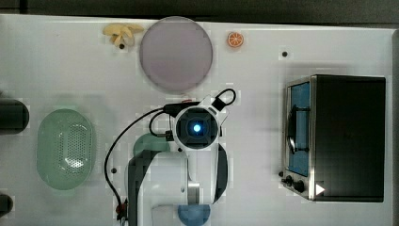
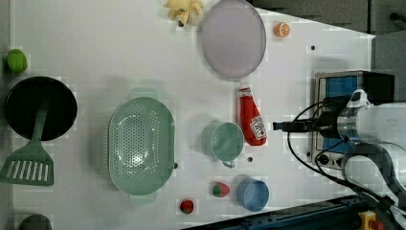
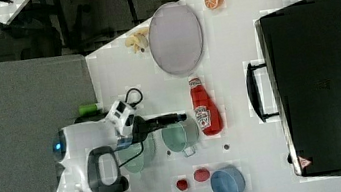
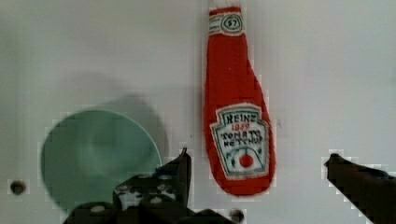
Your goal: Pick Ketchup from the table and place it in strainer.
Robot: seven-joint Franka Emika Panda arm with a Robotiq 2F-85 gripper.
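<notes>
The robot's black two-fingered hand (image 4: 257,163) hangs spread wide above the white table (image 2: 95,57), its fingers (image 4: 180,170) apart on either side of the base of the slim red Ketchup bottle with a white cap (image 4: 238,116), holding nothing. The Ketchup lies flat on the table, label up, just beside the round mint-green cup (image 2: 227,142) and below the big grey-lilac round plate (image 2: 233,38) in the left view. The pale mint-green oval plastic strainer with a perforated bottom (image 2: 140,144) sits apart from the bottle, beyond the cup toward the left view's left. Near the left view's bottom edge stand a round blue cup (image 2: 253,194) and two small red strawberry-like fruits (image 2: 220,189). A metal toaster oven with a black top (image 1: 343,136) occupies the top view's right.
</notes>
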